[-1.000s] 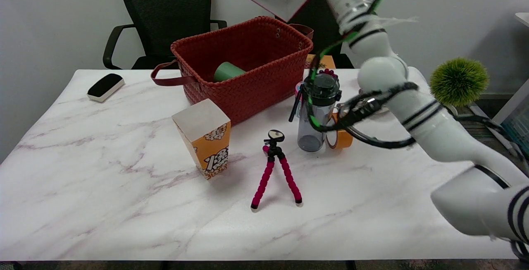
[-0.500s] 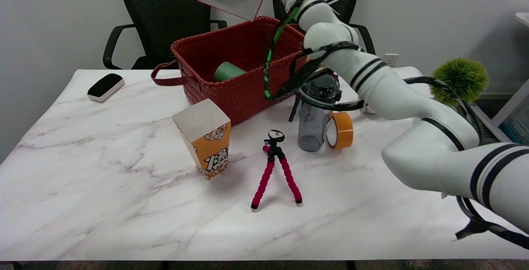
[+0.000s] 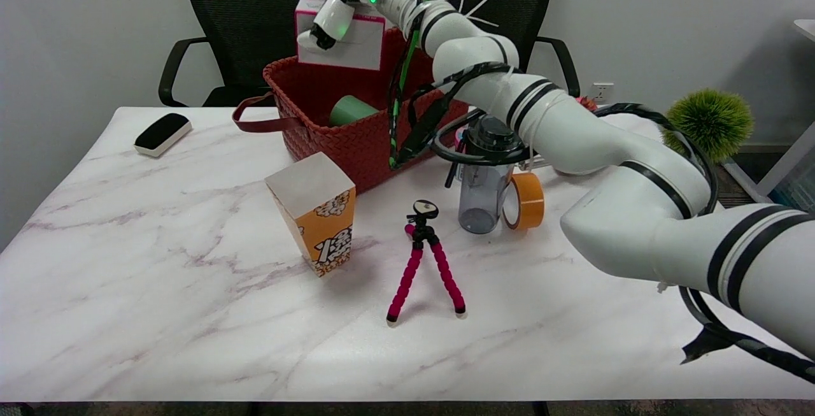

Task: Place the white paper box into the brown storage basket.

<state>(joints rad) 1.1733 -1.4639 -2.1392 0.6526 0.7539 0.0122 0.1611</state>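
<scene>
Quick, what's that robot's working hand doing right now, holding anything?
Right hand: holding the white paper box above the brown storage basket.

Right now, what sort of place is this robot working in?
Probably an office or lab room: a black mesh office chair behind a marble-look table, a plain grey wall with a power outlet.

No legible text; popcorn box carries printed graphics, characters unreadable.
</scene>
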